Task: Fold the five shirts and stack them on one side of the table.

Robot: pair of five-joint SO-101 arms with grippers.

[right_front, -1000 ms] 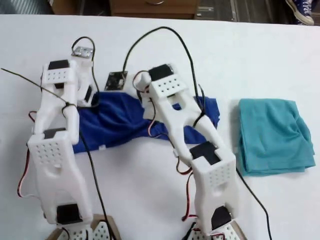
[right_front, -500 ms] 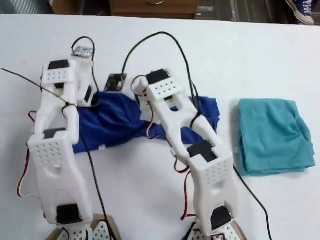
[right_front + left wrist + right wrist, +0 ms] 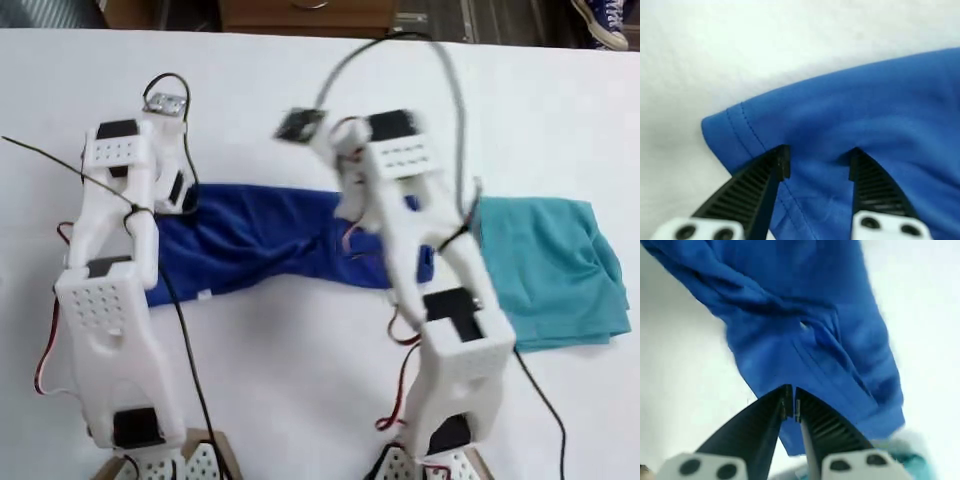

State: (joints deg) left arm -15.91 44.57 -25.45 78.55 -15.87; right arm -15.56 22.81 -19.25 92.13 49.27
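1. The left gripper (image 3: 818, 162) is held open. Its two tips are pressed onto the blue shirt (image 3: 865, 110) near a stitched corner, and a ridge of cloth is raised between them.
2. The right gripper (image 3: 791, 402) is closed above the same shirt, with no cloth between its tips.
3. The blue shirt is stretched in a long band across the table (image 3: 300, 350) between the two arms.
4. A folded teal shirt (image 3: 550, 270) is laid toward the right side, just beside the blue shirt's end.
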